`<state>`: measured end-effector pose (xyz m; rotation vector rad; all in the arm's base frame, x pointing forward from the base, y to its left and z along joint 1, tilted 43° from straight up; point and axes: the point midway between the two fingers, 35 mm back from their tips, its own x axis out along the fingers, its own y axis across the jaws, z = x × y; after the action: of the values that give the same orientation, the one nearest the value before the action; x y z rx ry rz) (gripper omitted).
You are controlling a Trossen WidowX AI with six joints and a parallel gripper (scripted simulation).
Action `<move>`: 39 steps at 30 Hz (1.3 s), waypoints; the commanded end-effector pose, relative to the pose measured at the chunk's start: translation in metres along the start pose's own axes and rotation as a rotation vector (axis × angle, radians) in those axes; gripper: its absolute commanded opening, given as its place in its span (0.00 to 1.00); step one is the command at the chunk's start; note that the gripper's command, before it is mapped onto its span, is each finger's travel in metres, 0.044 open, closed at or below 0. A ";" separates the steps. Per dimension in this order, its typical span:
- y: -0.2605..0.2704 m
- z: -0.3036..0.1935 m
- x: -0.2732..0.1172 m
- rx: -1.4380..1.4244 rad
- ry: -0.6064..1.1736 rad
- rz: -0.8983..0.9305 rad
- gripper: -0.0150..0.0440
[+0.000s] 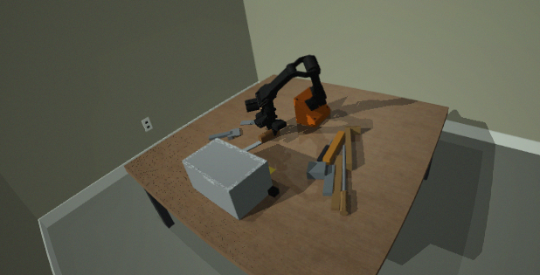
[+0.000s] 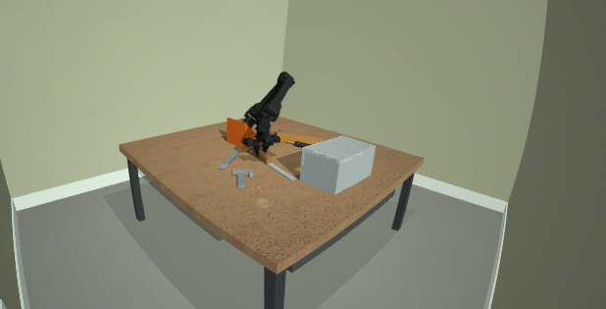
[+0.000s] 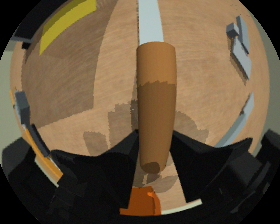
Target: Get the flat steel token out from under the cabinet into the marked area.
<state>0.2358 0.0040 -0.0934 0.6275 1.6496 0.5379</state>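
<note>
The grey box-shaped cabinet [image 1: 225, 163] [image 2: 319, 171] stands on the table [image 1: 297, 229] [image 2: 196, 183]. The token and vent slots are not visible. My gripper [image 1: 274, 133] [image 2: 263, 154] [image 3: 152, 132] is shut on the brown handle [image 1: 266, 136] [image 3: 157, 65] of a tool. Its flat pale blade [image 1: 253, 146] [image 2: 281, 171] [image 3: 151, 20] extends toward the cabinet, low over the table; whether it touches the table cannot be told. A yellow strip [image 1: 272, 169] [image 2: 297, 169] [image 3: 66, 21] shows beside the cabinet; the marked area's full outline is not visible.
A grey T-shaped piece [image 1: 225, 134] [image 2: 241, 177] and a grey bar [image 1: 247, 123] [image 2: 228, 160] lie to one side. Across from them lie an orange bar [image 1: 334, 147], a grey block [image 1: 317, 170] and long wooden pieces. A small black block [image 1: 273, 191] is beside the cabinet.
</note>
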 end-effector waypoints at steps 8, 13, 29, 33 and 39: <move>-0.001 0.000 -0.001 0.090 -0.004 0.000 0.25; -0.001 0.000 -0.001 0.130 -0.004 0.000 0.25; -0.001 0.000 -0.001 0.257 -0.004 0.001 0.25; -0.001 0.000 -0.001 0.289 -0.004 0.001 0.25; 0.006 0.002 -0.001 0.307 -0.004 0.001 0.25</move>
<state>0.2366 0.0058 -0.0922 0.8412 1.7456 0.2934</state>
